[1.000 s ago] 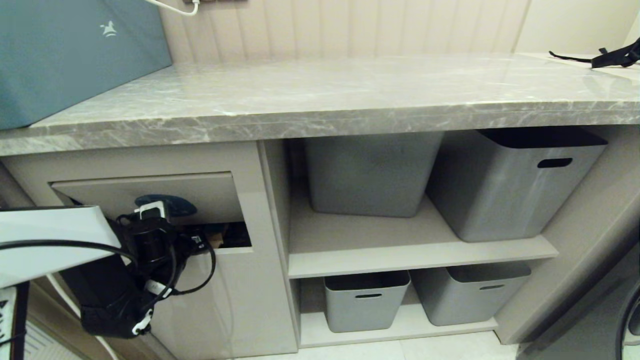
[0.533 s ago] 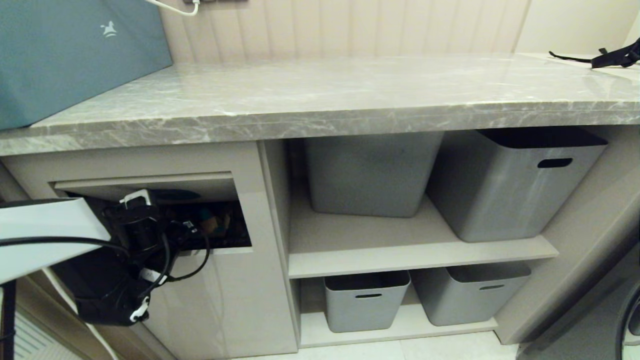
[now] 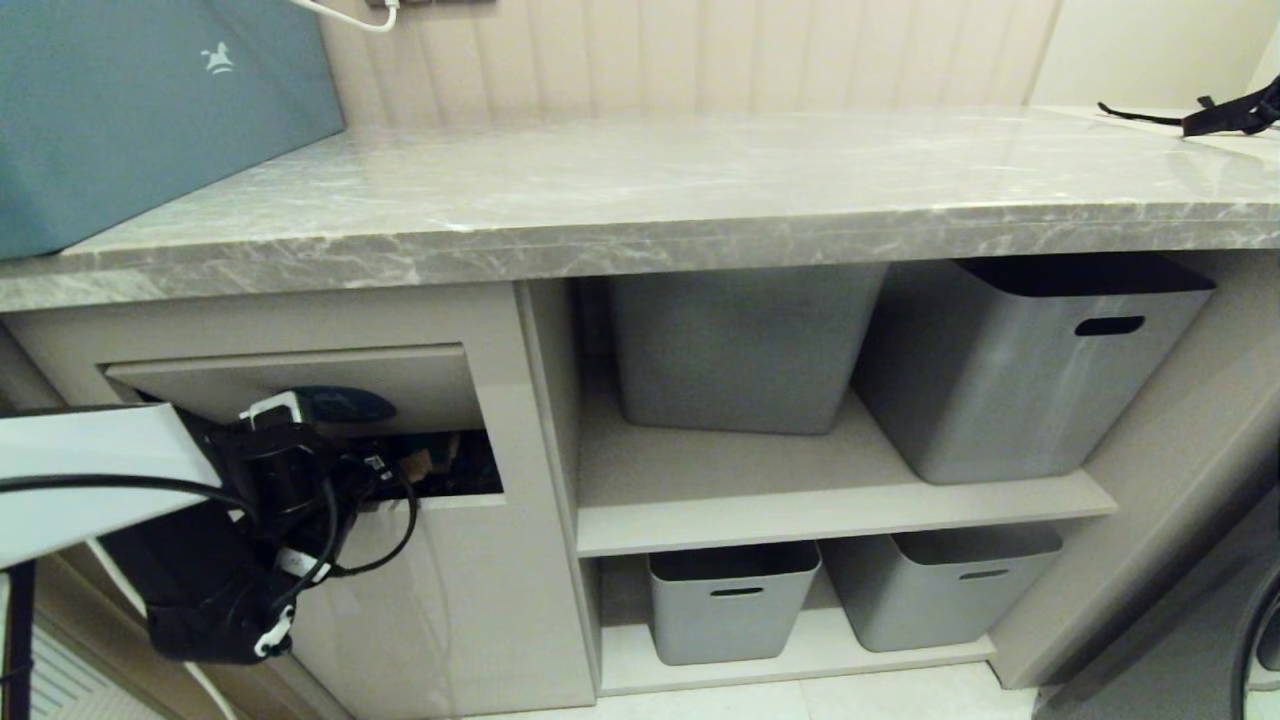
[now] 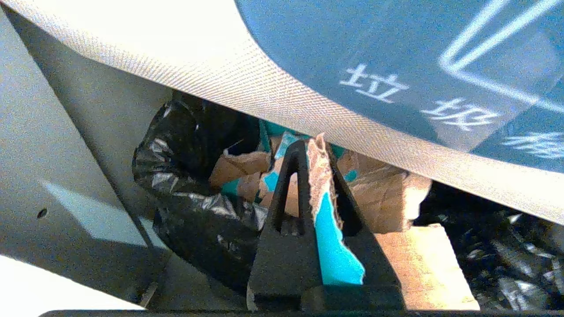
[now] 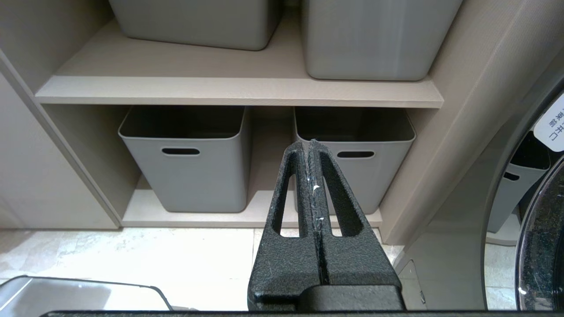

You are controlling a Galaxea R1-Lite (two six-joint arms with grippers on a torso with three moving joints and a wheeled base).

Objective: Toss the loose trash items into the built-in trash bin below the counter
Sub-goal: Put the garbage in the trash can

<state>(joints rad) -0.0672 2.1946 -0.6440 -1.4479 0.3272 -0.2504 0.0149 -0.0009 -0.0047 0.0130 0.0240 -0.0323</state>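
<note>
The built-in trash bin point(image 3: 440, 580) sits under the grey marble counter point(image 3: 640, 200). Its flap point(image 3: 300, 380) with the blue sticker point(image 3: 345, 405) is tilted inward. My left gripper point(image 3: 400, 468) reaches into the slot below the flap. In the left wrist view that gripper point(image 4: 313, 145) is shut on a torn cardboard scrap point(image 4: 332, 251) with a turquoise face, held just under the flap point(image 4: 185, 53). Other brown scraps point(image 4: 238, 166) lie inside on the black liner point(image 4: 185, 185). My right gripper point(image 5: 309, 147) hangs low, shut and empty.
A large teal box point(image 3: 150, 110) stands on the counter's left end and a black strap point(image 3: 1225, 115) lies at its far right. Grey storage bins point(image 3: 740, 350) point(image 3: 730, 600) fill the open shelves to the right. A round appliance door point(image 5: 539, 246) is at the right.
Half a second ago the flap was pushed further in, showing more of the bin's inside. It has since swung partway back, and the left wrist has dipped slightly.
</note>
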